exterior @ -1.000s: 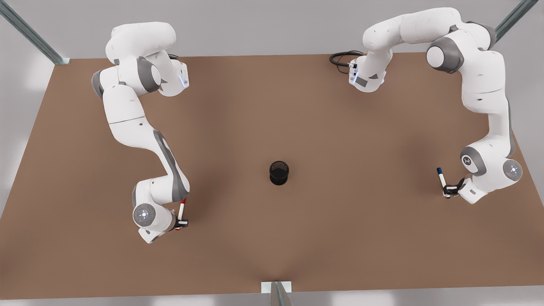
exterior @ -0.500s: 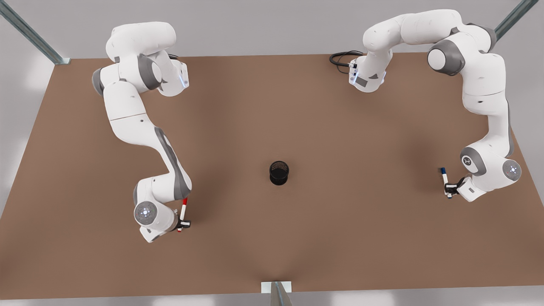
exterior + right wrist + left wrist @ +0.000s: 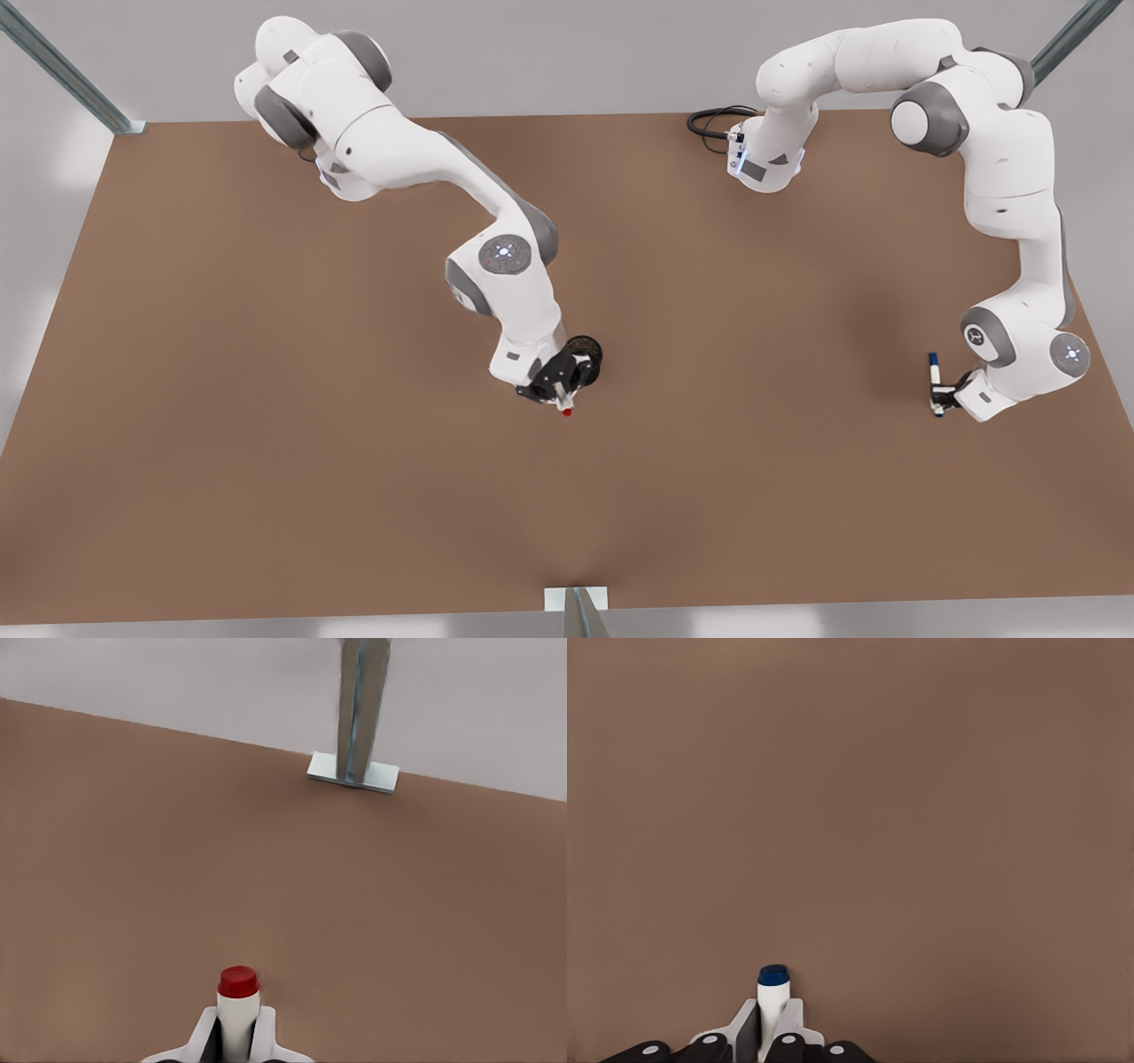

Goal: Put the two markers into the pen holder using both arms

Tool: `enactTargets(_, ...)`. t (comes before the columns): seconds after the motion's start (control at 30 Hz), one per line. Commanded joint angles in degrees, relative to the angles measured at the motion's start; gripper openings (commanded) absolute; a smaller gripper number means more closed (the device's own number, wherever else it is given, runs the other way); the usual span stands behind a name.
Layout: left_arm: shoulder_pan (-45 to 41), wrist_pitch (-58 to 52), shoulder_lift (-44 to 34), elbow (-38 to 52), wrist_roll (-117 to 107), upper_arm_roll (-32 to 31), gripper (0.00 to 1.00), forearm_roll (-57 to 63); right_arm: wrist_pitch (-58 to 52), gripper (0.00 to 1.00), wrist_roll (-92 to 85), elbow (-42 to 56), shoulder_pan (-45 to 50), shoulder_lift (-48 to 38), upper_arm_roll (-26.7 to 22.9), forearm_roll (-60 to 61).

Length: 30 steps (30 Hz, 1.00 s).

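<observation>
- Since half a second ago, the right arm (image 3: 425,168) has swung from about eight o'clock on the table (image 3: 221,399) to the middle, carrying the red marker (image 3: 564,408) with it; the left arm (image 3: 1010,177) has barely shifted.
- On my front view the brown table takes up most of the picture, with a metal post (image 3: 580,611) and its foot plate at six o'clock on the near edge.
- My right arm reaches from eleven o'clock toward the centre. Its right gripper (image 3: 558,383) sits right at the pen holder (image 3: 586,351), overlapping the holder's seven o'clock side.
- That right gripper is clamped on the red marker: in the right wrist view the fingers (image 3: 205,1041) press the white barrel from both sides, red end (image 3: 237,981) sticking out.
- My left arm curves down the three o'clock side. Its left gripper (image 3: 944,396) sits near three o'clock, well apart from the holder.
- That gripper is closed around the blue marker (image 3: 935,379); the left wrist view shows the barrel pinched between the fingers (image 3: 749,1032), blue cap (image 3: 773,974) outward.
- A black cable (image 3: 713,120) loops by the left arm's base at one o'clock.
</observation>
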Motion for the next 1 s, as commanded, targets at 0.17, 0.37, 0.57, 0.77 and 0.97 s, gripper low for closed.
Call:
enactTargets(0.17, 0.38, -0.69, -4.81, 0.28, 2.49, -5.25, 0.24, -1.1, 32.1, 0.21, 36.79, -16.61, 1.28, -5.2, -0.52, -17.8)
enactTargets(0.37, 0.82, -1.04, -6.31, 0.55, 2.49, -10.61, 0.24, -5.93, 32.55, 0.21, 56.75, -16.26, 3.48, -3.71, -0.96, -41.1)
enactTargets(0.57, 0.47, -1.04, -5.96, 0.55, 2.49, -11.14, 0.24, -7.43, 31.93, 0.21, 69.32, -17.4, 3.39, -1.34, -0.96, -60.35)
enactTargets(0.77, 0.55, -1.04, -5.87, 0.55, 2.49, -11.14, 0.24, -7.51, 31.93, 0.21, 75.2, -21.88, 3.31, -1.78, -0.87, -67.29)
enactTargets(0.97, 0.47, -1.31, -5.87, 0.63, 2.49, -15.17, 0.24, -11.21, 32.02, 1.0, 76.09, -22.06, 3.13, -1.16, -0.87, -69.67)
